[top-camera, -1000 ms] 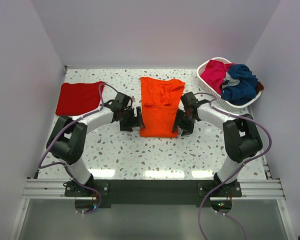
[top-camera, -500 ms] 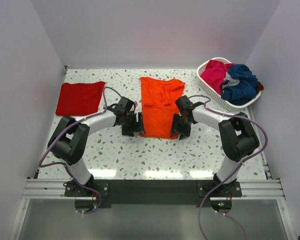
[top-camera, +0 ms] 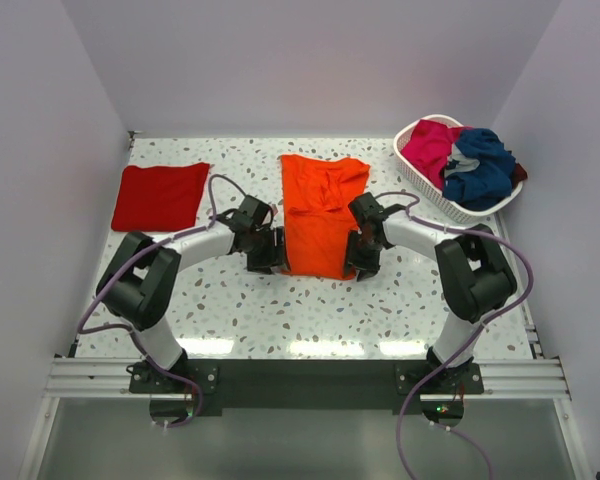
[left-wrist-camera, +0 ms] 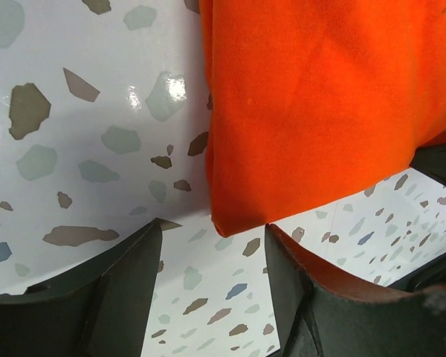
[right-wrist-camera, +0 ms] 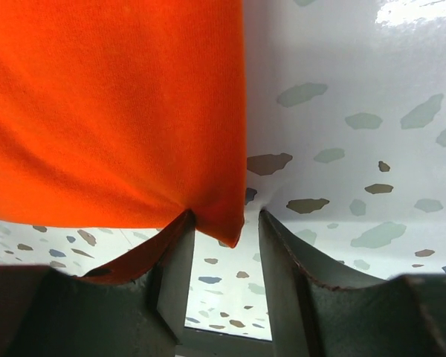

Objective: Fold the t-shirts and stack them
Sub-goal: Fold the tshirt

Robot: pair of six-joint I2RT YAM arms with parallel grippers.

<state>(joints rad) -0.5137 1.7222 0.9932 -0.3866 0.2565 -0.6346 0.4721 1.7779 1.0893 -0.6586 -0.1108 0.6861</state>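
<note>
From above, the orange shirt [top-camera: 318, 215] lies in the middle of the table [top-camera: 230, 300]. My left claw [top-camera: 270, 250] and right claw [top-camera: 360, 252] sit at its 2 lower corners. A red shirt [top-camera: 160, 197] lies flat at upper left. A basket [top-camera: 420, 185] at upper right holds a magenta shirt [top-camera: 430, 145] and a navy shirt [top-camera: 480, 165].

Left wrist: my claw stands wide, with the orange corner between its fingers [left-wrist-camera: 126, 290], not pinched.

Right wrist: the gap is narrower and 1 finger touches the cloth, but the jaws are not clamped on it.
</note>
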